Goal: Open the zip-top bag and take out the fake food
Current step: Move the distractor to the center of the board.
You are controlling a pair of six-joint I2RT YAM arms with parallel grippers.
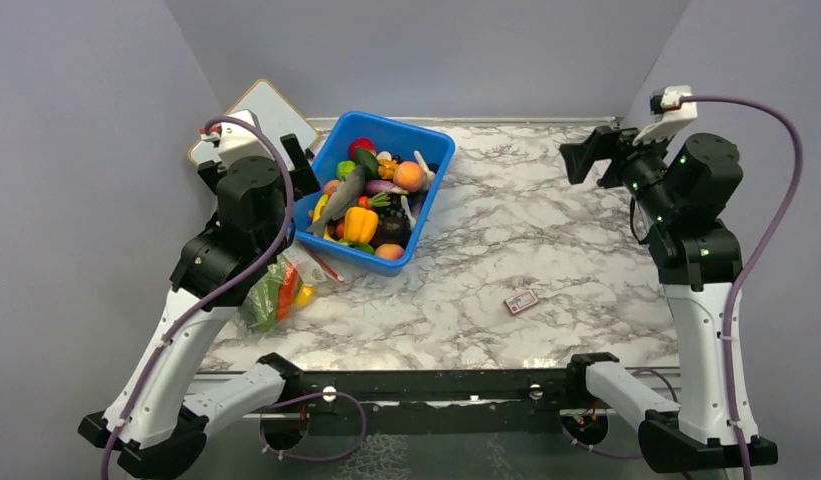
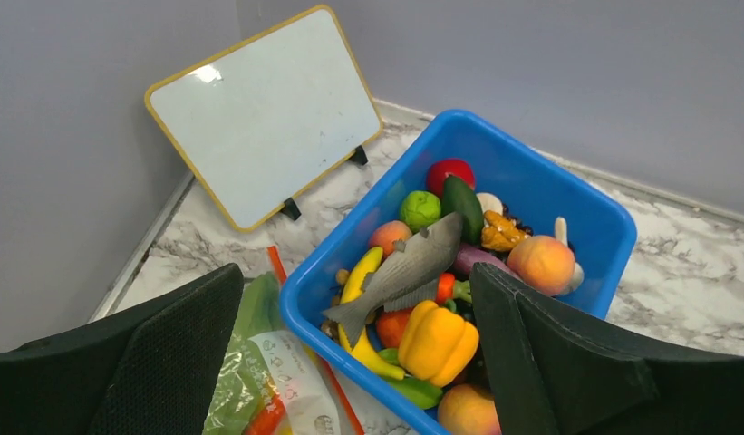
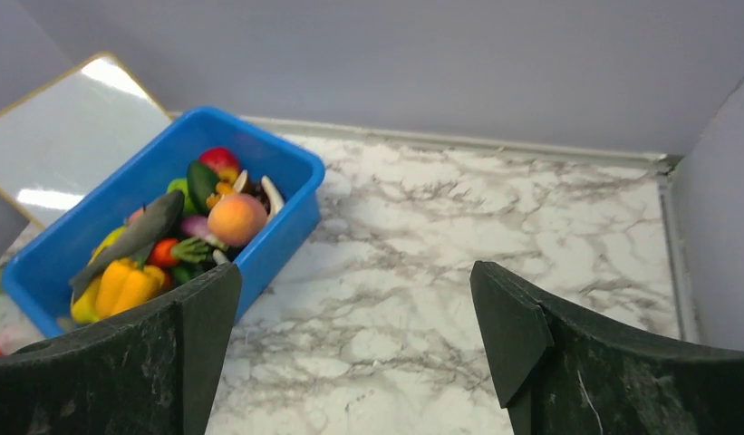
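Only the overhead view took in the whole zip-top bag (image 1: 278, 288), which lay on the marble table (image 1: 566, 220) just beside the near-left corner of the blue bin (image 1: 354, 254), partly under the left arm. It alone also showed a small card (image 1: 522, 301) lying by itself toward the right arm. The left wrist view caught just the bag's upper part at its bottom edge, but showed it far more clearly: crinkled clear plastic with a printed white label, and the red-orange zip strip (image 2: 336, 399) running close along the bin's outer wall. That view also showed the yellow-framed whiteboard (image 2: 268, 118) in full, propped against the wall behind the bin. The right wrist view barely showed the bag, only a sliver at its left edge. The fake food (image 1: 286, 290) showed through the plastic as green, orange and yellow shapes, too small to name. The left tool (image 2: 356, 299) hung above the bin and bag with its fingers spread wide, gripping nothing. The right tool (image 3: 354, 290), equally spread and empty, was held high over bare marble, well apart from the bag.
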